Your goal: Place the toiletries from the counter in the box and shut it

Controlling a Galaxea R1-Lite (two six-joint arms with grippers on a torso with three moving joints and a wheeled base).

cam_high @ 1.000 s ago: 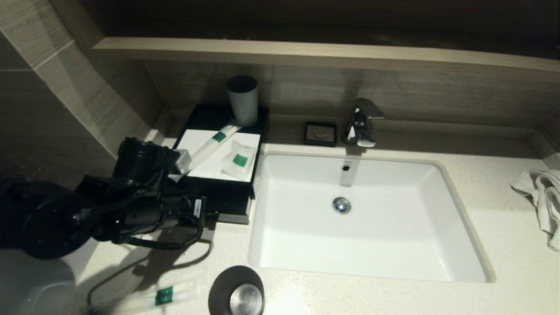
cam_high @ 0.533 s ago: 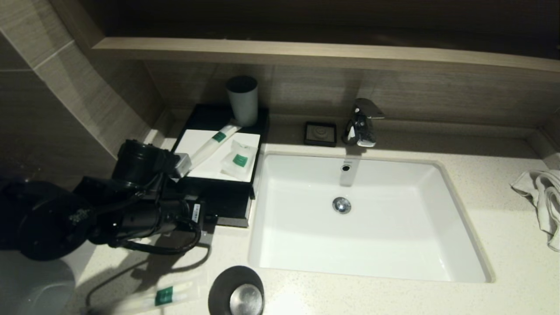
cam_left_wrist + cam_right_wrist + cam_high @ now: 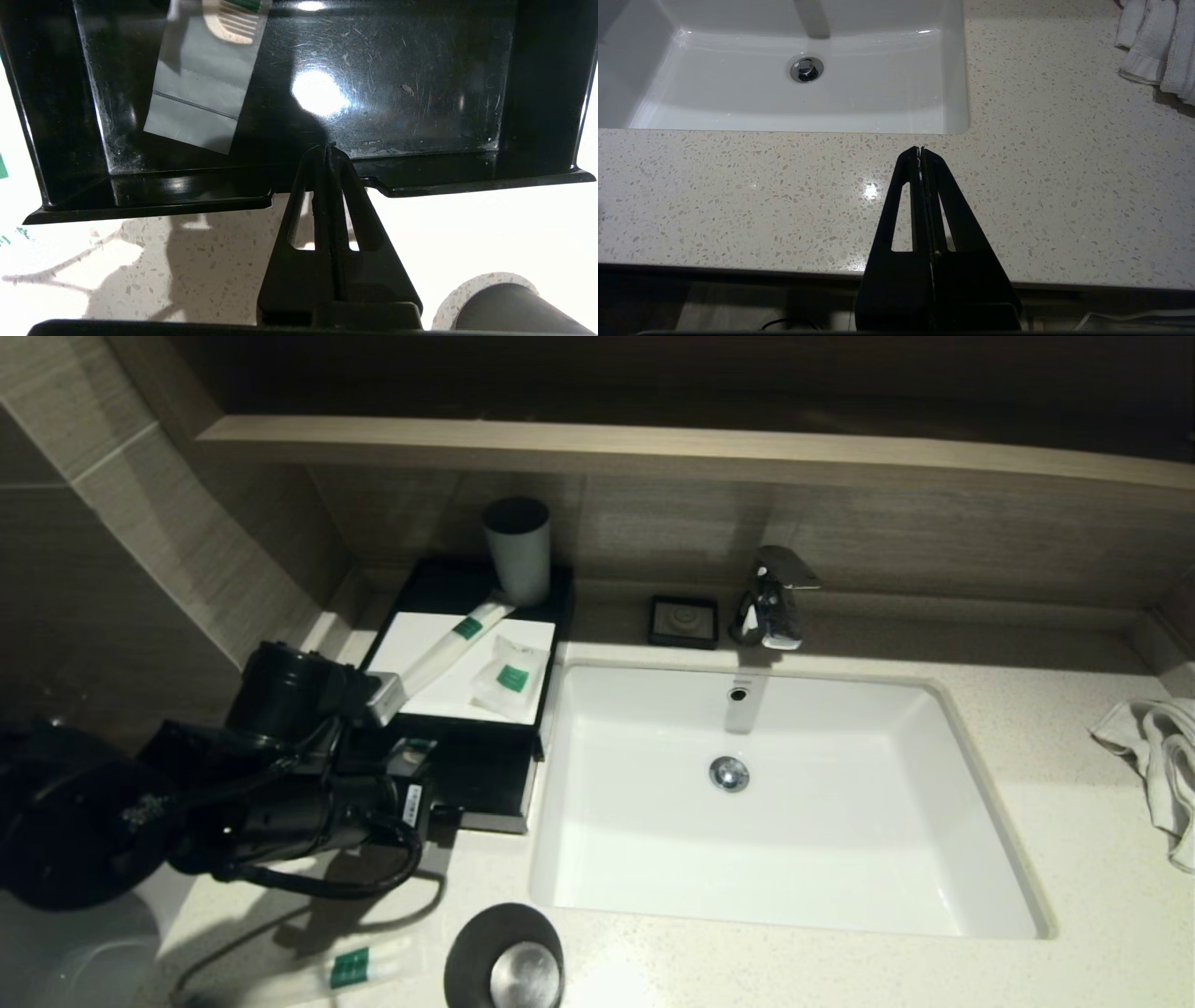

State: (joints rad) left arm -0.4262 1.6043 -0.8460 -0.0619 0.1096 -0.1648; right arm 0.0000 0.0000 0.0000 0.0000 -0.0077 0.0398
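The black box [image 3: 439, 586] with a white top panel stands left of the sink. Its front drawer [image 3: 487, 782] is pulled partly out. On the panel lie a long sachet [image 3: 448, 649] and a small squarish sachet [image 3: 510, 678]. Another sachet [image 3: 201, 93], with a comb in it, lies inside the drawer [image 3: 420, 102]. One more long sachet [image 3: 359, 967] lies on the counter [image 3: 1074, 859] at the front left. My left gripper [image 3: 328, 147] is shut, its tips at the notch in the drawer's front wall, with nothing between them. My right gripper [image 3: 920, 149] is shut over the counter's front edge.
A grey cup [image 3: 518, 551] stands at the back of the box. A black cup [image 3: 504, 957] lies near the counter's front edge. The white sink [image 3: 794, 887], the tap [image 3: 773, 597], a small black soap dish [image 3: 684, 620] and a towel [image 3: 1158, 765] fill the right.
The left arm has drawn back toward the counter's front and the drawer has slid out with it. A sachet inside the drawer has come into view.
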